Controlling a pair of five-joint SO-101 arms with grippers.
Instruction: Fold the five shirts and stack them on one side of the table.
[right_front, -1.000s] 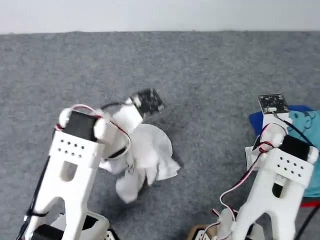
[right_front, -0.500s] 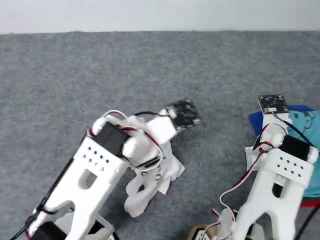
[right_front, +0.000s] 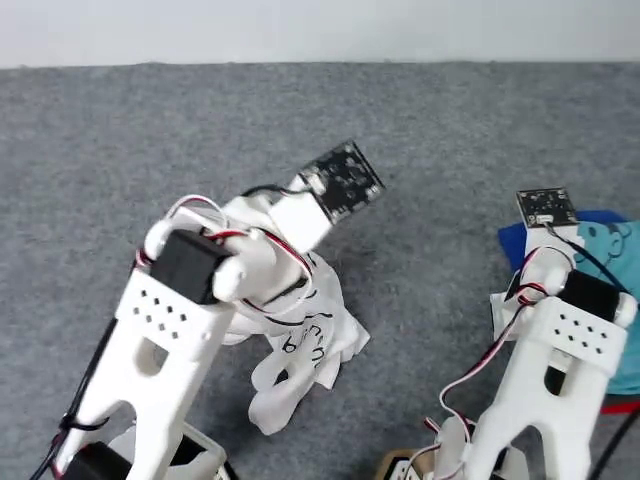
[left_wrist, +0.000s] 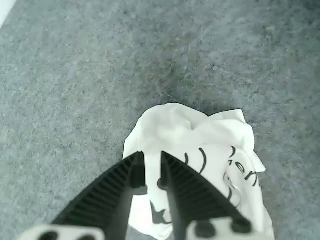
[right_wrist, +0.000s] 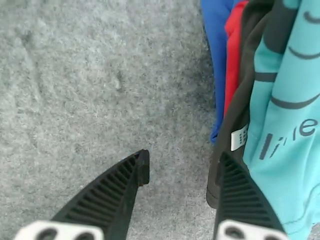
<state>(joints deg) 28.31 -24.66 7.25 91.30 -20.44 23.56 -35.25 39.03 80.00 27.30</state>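
Two white plastic arms, side by side, over a table (right_front: 450, 130) with a coarse grey nap like felt.

Furthest left, found the left arm (right_front: 150, 340): glossy moulded shell, rows of small round holes, thin wires (right_front: 200, 207) looped at the wrist, and a dark square circuit board (right_front: 340, 180) at its far end. Saw the left gripper (left_wrist: 151, 159) over the white shirt (left_wrist: 200, 135), its black ribbed jaws narrowly parted with a slim gap between them and no cloth visibly pinched.

Found that shirt crumpled in a loose lump near the table's middle, partly under the left arm. Soft thin cloth in rounded folds, printed with curved black lettering and a small star, the words not legible in the creases.

Further right, noted the right arm (right_front: 560, 360) in the same white shell, close to the table's right edge. Saw the right gripper (right_wrist: 184, 160) with jaws partly open, holding nothing, over bare nap.

Just beside one of those jaws, found the stack (right_wrist: 215, 40): blue, red and dark layers under a teal shirt (right_wrist: 290, 75). Noted dark lettering on the teal cloth, cut off and unreadable, and a small white tag (right_wrist: 240, 138) at the dark hem.
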